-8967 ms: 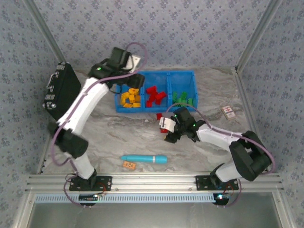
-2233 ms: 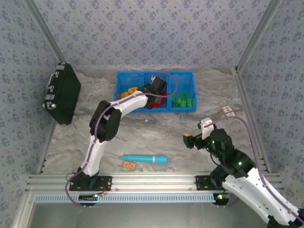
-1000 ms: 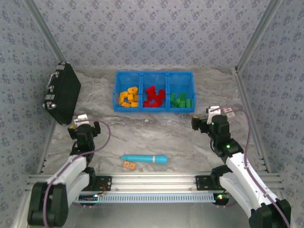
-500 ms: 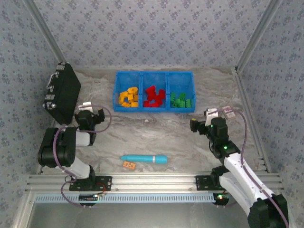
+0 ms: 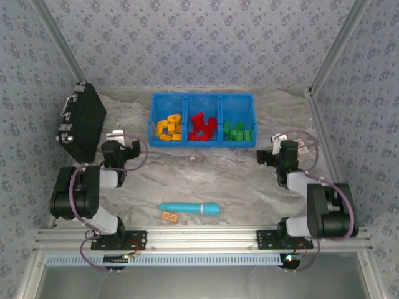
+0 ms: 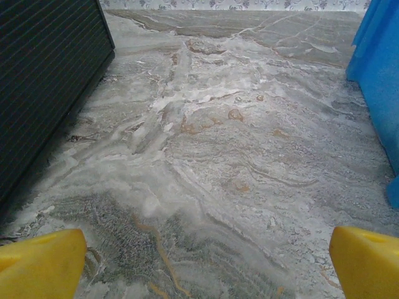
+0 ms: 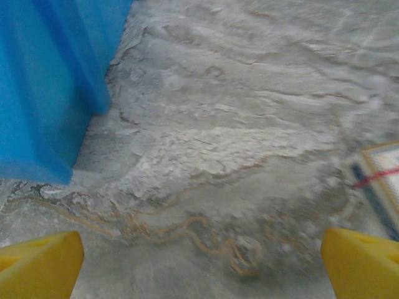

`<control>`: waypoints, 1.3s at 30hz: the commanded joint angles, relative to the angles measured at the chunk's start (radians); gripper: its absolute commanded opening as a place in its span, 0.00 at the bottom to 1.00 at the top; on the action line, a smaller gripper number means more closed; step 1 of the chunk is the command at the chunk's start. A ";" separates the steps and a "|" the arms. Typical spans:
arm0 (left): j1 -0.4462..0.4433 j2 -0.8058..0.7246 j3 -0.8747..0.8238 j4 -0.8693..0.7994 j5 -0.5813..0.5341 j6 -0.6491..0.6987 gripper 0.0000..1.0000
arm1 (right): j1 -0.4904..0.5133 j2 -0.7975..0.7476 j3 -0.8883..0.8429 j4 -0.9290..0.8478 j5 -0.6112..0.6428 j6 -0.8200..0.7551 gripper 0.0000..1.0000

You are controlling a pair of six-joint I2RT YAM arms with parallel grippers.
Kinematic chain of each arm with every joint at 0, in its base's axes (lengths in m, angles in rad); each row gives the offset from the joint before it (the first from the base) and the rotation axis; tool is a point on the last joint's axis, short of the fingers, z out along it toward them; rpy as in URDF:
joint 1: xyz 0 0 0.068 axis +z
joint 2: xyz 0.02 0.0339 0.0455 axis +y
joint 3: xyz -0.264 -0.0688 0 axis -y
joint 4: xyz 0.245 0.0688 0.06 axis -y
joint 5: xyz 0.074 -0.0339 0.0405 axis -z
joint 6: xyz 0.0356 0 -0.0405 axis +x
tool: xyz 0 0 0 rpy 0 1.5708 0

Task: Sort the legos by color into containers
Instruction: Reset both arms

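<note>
Top external view, starting at the near edge of the tabletop: a small orange piece lies just beside a cyan cylinder, about midway along that edge. It is too small to tell whether it is a brick. Further in, both arms are folded low. The left gripper is toward the left edge beside the case, and the right gripper is toward the right edge, close to a card. Both are released and empty: each wrist view shows yellow fingertips spread to the bottom corners with only bare marble between them. Toward the far edge stands the bin holding the legos, with yellow in its left compartment, red in the middle and green on the right. The sorting looks finished or all but, so the step in hand is probably the right arm's move to a parked pose. To do it well, the arms should be held low and clear of the bin wall with the jaws wide, and the orange piece should be settled first. If it proves a brick, the left arm seems the better placed. It should come straight down on the side away from the cylinder so that does not roll, lift above the rim, and release over the yellow compartment.
</note>
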 commanded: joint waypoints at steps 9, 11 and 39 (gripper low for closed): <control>0.005 -0.010 0.007 0.003 0.017 0.013 1.00 | -0.050 0.116 0.109 0.104 -0.011 0.060 1.00; 0.005 -0.009 0.006 0.003 0.018 0.013 1.00 | -0.048 0.118 -0.054 0.382 -0.005 0.061 1.00; 0.005 -0.010 0.006 0.003 0.017 0.012 1.00 | -0.047 0.130 -0.036 0.361 0.027 0.075 1.00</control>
